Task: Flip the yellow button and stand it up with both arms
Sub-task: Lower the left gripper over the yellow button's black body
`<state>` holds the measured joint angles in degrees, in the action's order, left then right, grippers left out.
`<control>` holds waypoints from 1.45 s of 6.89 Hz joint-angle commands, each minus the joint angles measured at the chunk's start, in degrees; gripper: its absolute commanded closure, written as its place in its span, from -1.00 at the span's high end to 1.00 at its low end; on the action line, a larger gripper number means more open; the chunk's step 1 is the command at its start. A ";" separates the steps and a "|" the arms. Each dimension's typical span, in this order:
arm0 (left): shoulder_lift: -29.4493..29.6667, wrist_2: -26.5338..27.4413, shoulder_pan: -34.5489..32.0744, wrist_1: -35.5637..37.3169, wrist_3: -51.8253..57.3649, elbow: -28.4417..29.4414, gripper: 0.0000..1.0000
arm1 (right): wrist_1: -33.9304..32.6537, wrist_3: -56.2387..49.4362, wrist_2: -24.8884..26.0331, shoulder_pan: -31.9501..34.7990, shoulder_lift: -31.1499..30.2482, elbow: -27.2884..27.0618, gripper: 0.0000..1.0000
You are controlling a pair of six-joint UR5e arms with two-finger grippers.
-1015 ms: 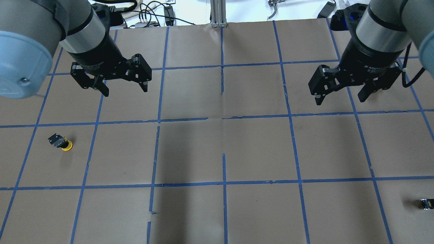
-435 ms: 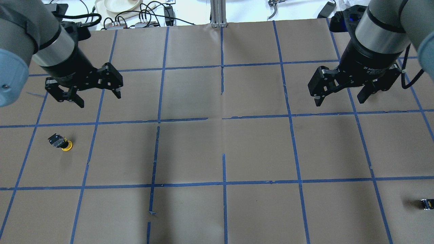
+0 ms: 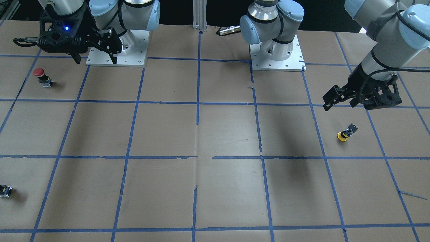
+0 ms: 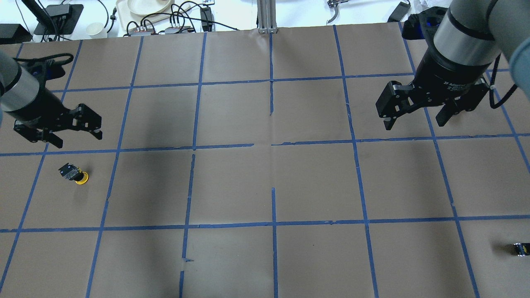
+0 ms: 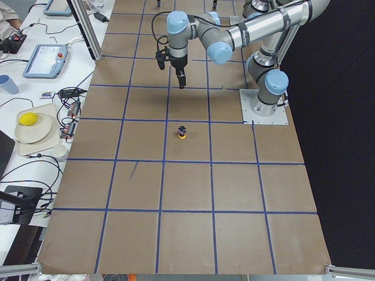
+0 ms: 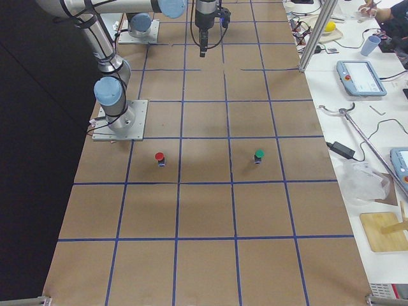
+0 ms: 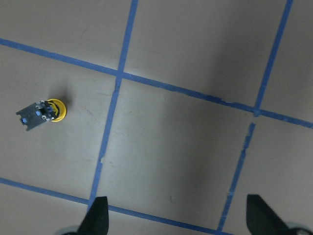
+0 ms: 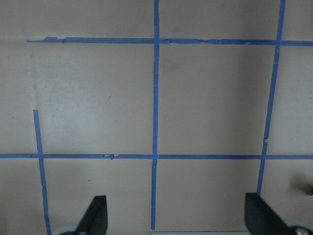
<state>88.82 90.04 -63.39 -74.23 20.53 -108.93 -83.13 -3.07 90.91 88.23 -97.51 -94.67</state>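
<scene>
I count one yellow-capped black push-button [image 4: 73, 174], free all round, on the table's [image 4: 314, 182] left part; black left gripper [image 4: 78, 139] and right gripper [image 4: 414, 123] both wide open, empty.

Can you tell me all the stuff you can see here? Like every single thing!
Table: one, brown paper with blue tape squares, under everything.
Yellow button: one, yellow cap on a black body, on the robot's left part of the table.
Red button: one, red cap, on the robot's right part of the table.
Green button: one, green cap, same part, farther from the robot.
Black piece: one, cut off at the overhead view's right edge; may be the green button's body.
Side bench: one, white, beside the table, with cables, a plate and a cup.
Left gripper: one, black, open, empty, above the table.
Right gripper: one, black, open, empty, above the table.
</scene>
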 commanded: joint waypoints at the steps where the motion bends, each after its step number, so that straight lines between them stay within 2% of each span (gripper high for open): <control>1: 2.31 0.40 8.69 4.87 24.01 -5.22 1.00 | -0.28 -0.01 -0.12 -0.07 0.04 0.01 1.00; 2: 4.59 0.40 10.81 5.93 34.03 -6.45 1.00 | -0.37 -0.01 0.05 0.01 0.04 -0.08 1.00; 4: 9.94 3.29 11.53 16.70 54.67 -6.90 1.00 | -0.63 -0.01 -0.38 0.01 0.04 0.01 1.00; 5: 12.50 4.69 11.45 23.45 59.23 -6.82 0.99 | -0.72 -0.10 -0.03 -0.07 0.04 0.01 1.00; 6: 14.35 5.31 11.19 24.39 59.45 -6.82 0.99 | -0.81 -0.62 -0.29 -0.08 0.04 0.01 1.00; 9: 14.81 4.62 10.57 24.40 63.55 -6.82 0.91 | -0.90 -0.89 -0.56 -0.16 0.38 0.01 1.00; 10: 14.98 4.53 10.57 24.23 65.58 -6.91 0.77 | -0.90 -0.54 -0.04 -0.16 0.21 0.01 1.00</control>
<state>103.62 94.78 -52.78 -49.88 83.67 -115.75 -83.96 -3.87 90.47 88.08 -97.27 -94.66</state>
